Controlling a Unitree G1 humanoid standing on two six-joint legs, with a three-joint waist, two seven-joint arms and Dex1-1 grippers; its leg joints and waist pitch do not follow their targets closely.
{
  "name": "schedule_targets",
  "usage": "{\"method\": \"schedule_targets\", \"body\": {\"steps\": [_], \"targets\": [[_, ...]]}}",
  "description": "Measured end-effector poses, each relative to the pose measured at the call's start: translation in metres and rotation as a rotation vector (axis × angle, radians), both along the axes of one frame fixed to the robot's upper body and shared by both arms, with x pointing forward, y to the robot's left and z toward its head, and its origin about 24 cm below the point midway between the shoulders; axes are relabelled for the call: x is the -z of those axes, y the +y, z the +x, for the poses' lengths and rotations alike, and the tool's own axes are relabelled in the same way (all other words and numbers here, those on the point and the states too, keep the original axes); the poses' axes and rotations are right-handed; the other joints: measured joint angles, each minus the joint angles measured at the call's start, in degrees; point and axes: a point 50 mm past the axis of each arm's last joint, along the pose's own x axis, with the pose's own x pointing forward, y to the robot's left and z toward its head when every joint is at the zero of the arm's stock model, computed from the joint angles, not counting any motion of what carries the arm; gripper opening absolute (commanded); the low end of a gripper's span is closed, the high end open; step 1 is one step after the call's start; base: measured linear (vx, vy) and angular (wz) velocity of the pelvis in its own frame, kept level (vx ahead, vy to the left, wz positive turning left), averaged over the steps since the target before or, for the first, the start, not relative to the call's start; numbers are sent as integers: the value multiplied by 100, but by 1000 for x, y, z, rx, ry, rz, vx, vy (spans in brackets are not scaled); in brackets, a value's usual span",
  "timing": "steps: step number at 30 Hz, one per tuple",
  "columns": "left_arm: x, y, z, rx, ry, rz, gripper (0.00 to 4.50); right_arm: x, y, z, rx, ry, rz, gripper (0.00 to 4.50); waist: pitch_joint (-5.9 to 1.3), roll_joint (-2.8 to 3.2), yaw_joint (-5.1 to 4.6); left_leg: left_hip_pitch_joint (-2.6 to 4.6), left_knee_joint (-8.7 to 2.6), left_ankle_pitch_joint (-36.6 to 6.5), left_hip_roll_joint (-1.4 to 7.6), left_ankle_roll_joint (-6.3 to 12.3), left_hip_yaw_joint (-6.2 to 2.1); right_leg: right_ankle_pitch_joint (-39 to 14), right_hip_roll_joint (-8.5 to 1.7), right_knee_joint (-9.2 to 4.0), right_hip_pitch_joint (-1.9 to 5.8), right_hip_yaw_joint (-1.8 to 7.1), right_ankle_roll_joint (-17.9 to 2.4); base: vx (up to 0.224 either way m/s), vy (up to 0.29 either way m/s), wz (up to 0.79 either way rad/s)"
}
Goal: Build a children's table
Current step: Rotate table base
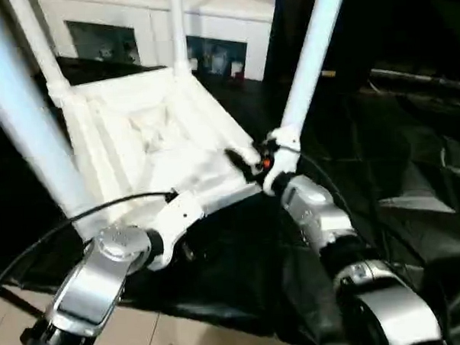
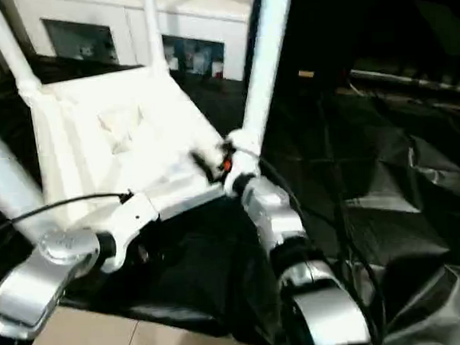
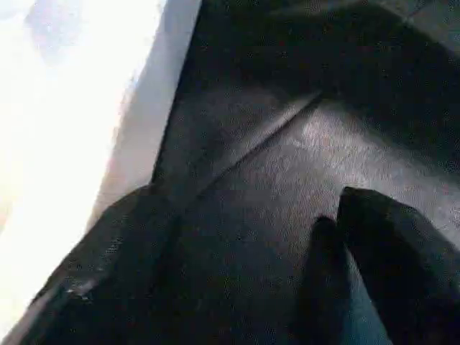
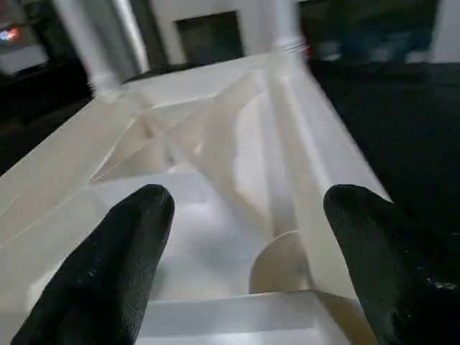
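step: looks like the tail end of leg fitting. the children's table (image 1: 148, 142) lies upside down, ribbed underside up, and all four legs i can see stand in their corner sockets

where it is: the white table sits on a work surface draped in black cloth (image 1: 382, 158), tilted a bit in the head views, with the near edge toward the robot

near-right leg: this leg (image 1: 310, 58) rises from the corner right by the right arm's wrist, looks seated, though i can't tell if it's pushed fully home

right pincer: the right pincer (image 4: 241, 251) stands wide, black fingers (image 4: 108, 266) either side of the near corner of the underside, not gripping anything

left pincer: the left pincer (image 3: 237, 266) is spread wide too, holding nothing, pointing at the black cloth just beside the table's white edge

near-left leg: big blurry leg (image 1: 26, 128) close to the camera on the left

next move: my guess is check each leg is tight, then grab the frame with both pincers and flip it onto its feet. needs a firm two-sided hold, those legs make it unwieldy

in the way: a black cable (image 1: 79, 217) loops over the left forearm and could snag a leg

background: white cabinet (image 1: 155, 27) with glass doors behind, well apart from the work
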Motion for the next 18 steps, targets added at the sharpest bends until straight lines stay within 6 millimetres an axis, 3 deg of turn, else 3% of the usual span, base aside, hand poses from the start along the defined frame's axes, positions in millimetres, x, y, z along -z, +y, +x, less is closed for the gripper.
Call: {"method": "schedule_targets", "body": {"steps": [5,13,18], "targets": [[4,4,-5,-14,21,15,444,-1,-15,8,143,8,16,378,-2,-4,8,-3,2,0,0,0,0,0,0,0,2,1,1,0,0,0],[3,1,-5,-1,8,9,444,0,-18,11,183,7,-3,378,-2,-6,10,-6,8,0,0,0,-1,0,0,3,3,0,1,0,0,0],[5,2,-9,35,-25,-5,444,-1,-39,15,260,2,-12,378,-1,-10,109,-20,9,0,0,1,-1,-2,0,3,5,4,4,0,0,0]]}}
